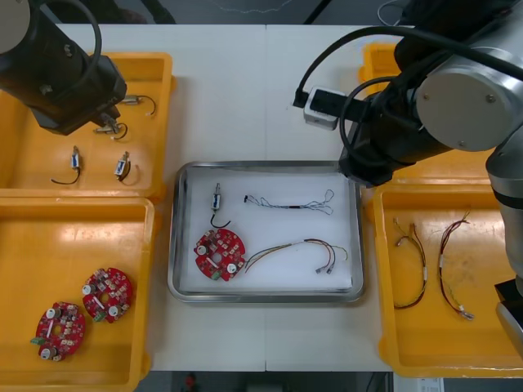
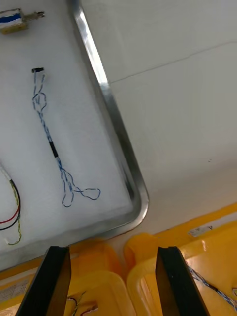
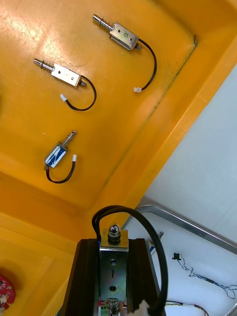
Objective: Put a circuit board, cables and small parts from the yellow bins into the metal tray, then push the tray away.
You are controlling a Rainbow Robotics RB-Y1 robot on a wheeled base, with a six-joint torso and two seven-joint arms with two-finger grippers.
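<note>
At the surface's far left corner sits the far left yellow bin, with three loose small metal parts lying apart on its floor, each trailing a short black lead. The left pincer hangs over that bin's rim on the side facing the metal tray. Its fingers are closed on a fourth metal part, gripped upright between them, and that part's black lead loops up and over one finger.

Toward the near left corner, the near left yellow bin holds two spare circuit boards side by side, close to its near edge.

The metal tray lies at the middle of the surface and is white inside. A placed metal part rests near its far left corner, with the red circuit board just nearer than it by the left rim. The blue and white cable stretches along the far side. The red and yellow cable lies along the near side, toward the right rim.

The right pincer hovers just off the tray's far right corner, above the spot where the far right yellow bin and the near right yellow bin meet. Its fingers stand wide apart with nothing between them. Two bin cables, red and yellow, lie in the near right bin.
</note>
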